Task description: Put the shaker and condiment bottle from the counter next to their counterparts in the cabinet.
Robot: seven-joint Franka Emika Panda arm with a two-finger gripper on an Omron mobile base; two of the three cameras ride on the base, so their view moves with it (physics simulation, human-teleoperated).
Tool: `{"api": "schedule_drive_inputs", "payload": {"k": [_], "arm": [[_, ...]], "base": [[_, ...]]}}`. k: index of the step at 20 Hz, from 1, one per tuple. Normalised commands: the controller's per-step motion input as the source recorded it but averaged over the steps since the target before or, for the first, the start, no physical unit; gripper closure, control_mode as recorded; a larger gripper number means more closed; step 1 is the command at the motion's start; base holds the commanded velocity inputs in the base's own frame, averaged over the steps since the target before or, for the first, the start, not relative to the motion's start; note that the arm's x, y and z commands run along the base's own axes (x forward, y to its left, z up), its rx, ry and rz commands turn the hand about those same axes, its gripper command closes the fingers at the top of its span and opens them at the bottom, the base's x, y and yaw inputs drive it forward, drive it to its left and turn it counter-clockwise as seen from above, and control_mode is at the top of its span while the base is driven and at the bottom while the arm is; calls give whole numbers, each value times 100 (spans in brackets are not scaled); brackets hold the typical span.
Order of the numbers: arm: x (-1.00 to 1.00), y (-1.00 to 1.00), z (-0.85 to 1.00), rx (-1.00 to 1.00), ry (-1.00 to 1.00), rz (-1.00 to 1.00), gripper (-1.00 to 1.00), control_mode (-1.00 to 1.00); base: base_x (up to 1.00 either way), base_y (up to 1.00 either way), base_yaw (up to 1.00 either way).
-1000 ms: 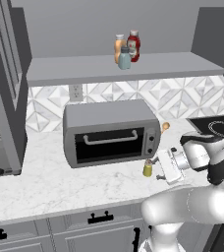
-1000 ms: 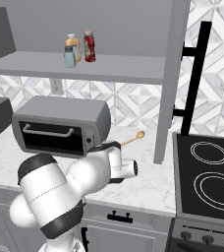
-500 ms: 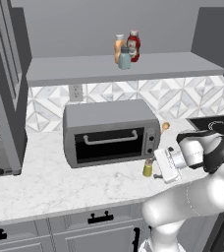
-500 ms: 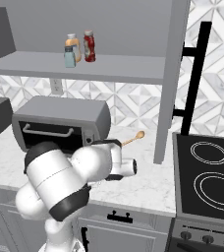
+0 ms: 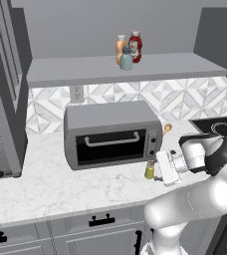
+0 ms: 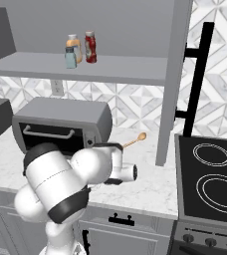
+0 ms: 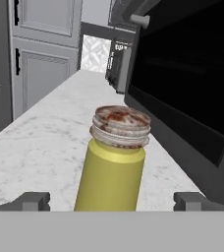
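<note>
On the counter (image 5: pixel 46 184), right in front of the toaster oven (image 5: pixel 110 133), stands the little yellow shaker (image 5: pixel 149 170). It stands up straight, near the oven's right front corner. The claw (image 5: pixel 158 169) is turned sideways and sits just beside the shaker, on its right in the left base view. In the hand view the shaker (image 7: pixel 115 160) is very close, and it sits in the gap between the 2 dark finger tips (image 7: pixel 33 200). The tips are spread wide, 1 on each side of it, and they do not touch it. The shaker's grey cap has brown specks on top. The oven's dark door (image 7: pixel 187 78) is on the right in that view.

Up on the grey cabinet (image 5: pixel 85 70) shelf stand 3 things close together: the red condiment bottle (image 5: pixel 135 47), the orange bottle (image 5: pixel 120 48) and the pale shaker with a dark cap (image 5: pixel 126 59). The pale shaker stands in front of the other 2. A wooden spoon (image 6: pixel 134 141) lies on the counter to the right of the oven. The black stove (image 6: pixel 212 182) is next to the counter on the right.
</note>
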Motion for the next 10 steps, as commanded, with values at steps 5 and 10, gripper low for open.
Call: {"api": "schedule_drive_inputs", "payload": {"k": [5,10], "arm": [[13,26,-13,0,5,0,-100,-100],[16,26,-22,0,4,0,-100,-100]], "base": [[0,0,0],[0,0,0]]}}
